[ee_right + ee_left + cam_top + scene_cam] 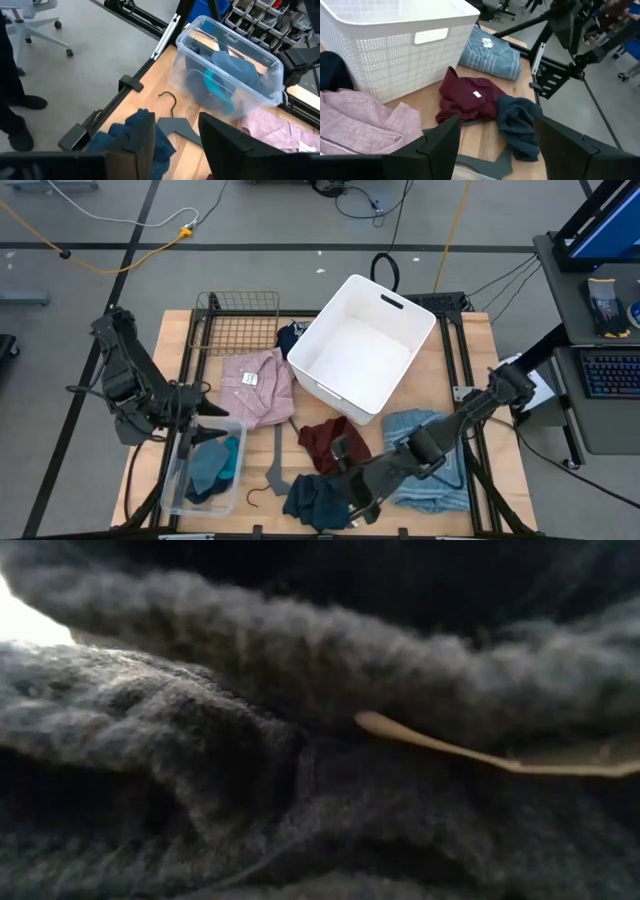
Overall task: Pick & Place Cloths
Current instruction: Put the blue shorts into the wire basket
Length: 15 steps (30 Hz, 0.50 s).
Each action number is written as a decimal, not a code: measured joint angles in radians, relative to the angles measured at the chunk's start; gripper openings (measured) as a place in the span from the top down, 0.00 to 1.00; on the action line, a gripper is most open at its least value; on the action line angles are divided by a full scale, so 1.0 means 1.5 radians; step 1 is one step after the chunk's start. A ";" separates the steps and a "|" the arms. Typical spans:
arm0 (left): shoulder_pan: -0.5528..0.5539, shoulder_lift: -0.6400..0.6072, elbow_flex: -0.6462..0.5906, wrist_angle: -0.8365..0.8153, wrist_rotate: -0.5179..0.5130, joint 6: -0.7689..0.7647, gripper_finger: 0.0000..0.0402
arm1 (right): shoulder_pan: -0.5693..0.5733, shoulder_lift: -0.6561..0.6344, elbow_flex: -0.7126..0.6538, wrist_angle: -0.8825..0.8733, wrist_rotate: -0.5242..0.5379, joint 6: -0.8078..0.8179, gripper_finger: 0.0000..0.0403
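A pink cloth (pixel 258 385), a maroon cloth (pixel 333 442), a light-blue cloth (pixel 425 455) and a dark navy cloth (pixel 312 502) lie on the table. Blue and teal pieces (pixel 220 80) lie inside a clear plastic bin (pixel 205 470). My right gripper (pixel 175 150) hangs open above the table's near edge, over the navy cloth (pixel 125 137), with nothing between its fingers. My left gripper (pixel 495 160) stands open at the table's left, near the clear bin's far end, and holds nothing. In the low view, dark fabric (pixel 300 740) fills the picture.
The white bin (pixel 360 350) stands at the table's middle, toward the far edge. A wire basket (pixel 238 320) stands at the far left. The grey hanger (pixel 275 465) lies between the clear bin and the maroon cloth. Another dark cloth (pixel 290 335) lies by the white bin's left side.
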 joint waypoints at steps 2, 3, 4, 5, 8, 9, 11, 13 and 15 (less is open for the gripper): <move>-0.008 0.000 0.000 -0.001 -0.007 0.006 0.36 | 0.000 0.018 0.015 -0.008 0.000 -0.005 0.61; -0.011 0.000 0.000 -0.001 -0.010 0.008 0.36 | 0.000 0.026 0.021 -0.009 0.000 -0.009 0.60; -0.015 0.000 0.000 -0.001 -0.011 0.011 0.36 | 0.000 0.034 0.027 -0.009 0.000 -0.013 0.59; -0.019 0.000 0.000 -0.001 -0.011 0.012 0.36 | 0.000 0.041 0.033 -0.013 0.000 -0.016 0.58; -0.026 0.000 0.000 -0.005 -0.012 0.013 0.36 | 0.000 0.057 0.045 -0.038 0.000 -0.018 0.56; -0.028 0.000 0.000 -0.005 -0.012 0.013 0.36 | 0.000 0.062 0.045 -0.045 0.000 -0.019 0.55; -0.034 0.000 0.000 -0.005 -0.012 0.013 0.36 | 0.000 0.075 0.045 -0.049 0.000 -0.022 0.54; -0.039 0.000 0.000 -0.005 -0.012 0.012 0.36 | 0.000 0.086 0.045 -0.058 0.000 -0.036 0.54; -0.041 0.000 0.000 -0.005 -0.012 0.010 0.36 | -0.001 0.100 0.045 -0.058 -0.001 -0.056 0.54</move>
